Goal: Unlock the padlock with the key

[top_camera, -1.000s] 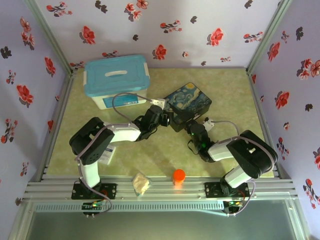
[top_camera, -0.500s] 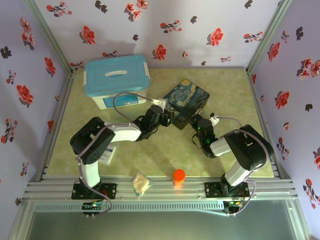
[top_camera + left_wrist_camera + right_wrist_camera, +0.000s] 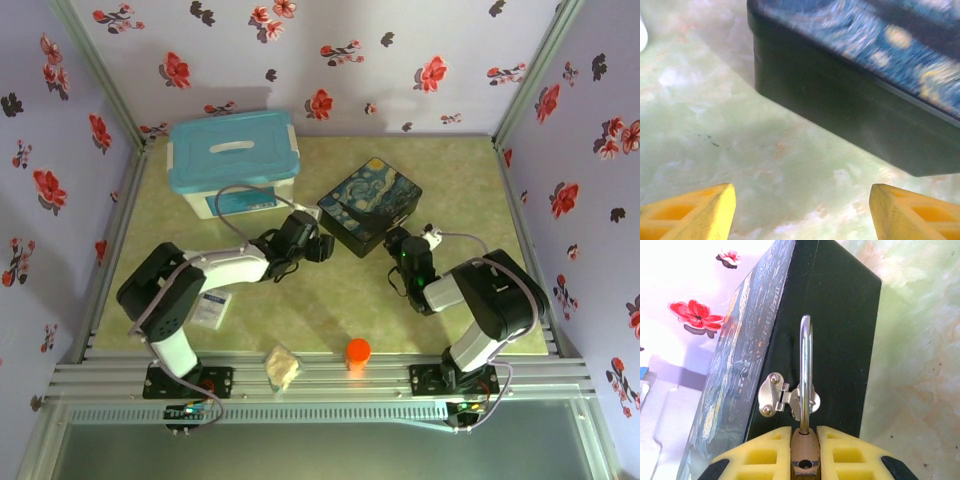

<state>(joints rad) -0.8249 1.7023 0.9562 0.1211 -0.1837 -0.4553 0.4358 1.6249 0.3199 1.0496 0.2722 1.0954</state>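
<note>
At the bottom of the right wrist view, the right tool (image 3: 805,431) clamps the padlock (image 3: 805,451) by its brass body, the shackle upright through the hasp (image 3: 777,395) of the dark tin (image 3: 840,315). A firm, level hold with the keyhole exposed would likely serve best. The left tool (image 3: 802,202) hangs open and empty beside the tin. The key is too small to place. The table (image 3: 715,115) is pale green and marbled, and the walls (image 3: 350,60) are lilac and flowered.

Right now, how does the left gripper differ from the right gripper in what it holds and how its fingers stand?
The left gripper has its yellow fingers wide apart with nothing between them; the right gripper is shut on the padlock, clamping its brass body. The left gripper faces a plain side of the painted tin; the right gripper faces the side with the silver hasp. Both have yellow fingers and sit close to the tin.
</note>
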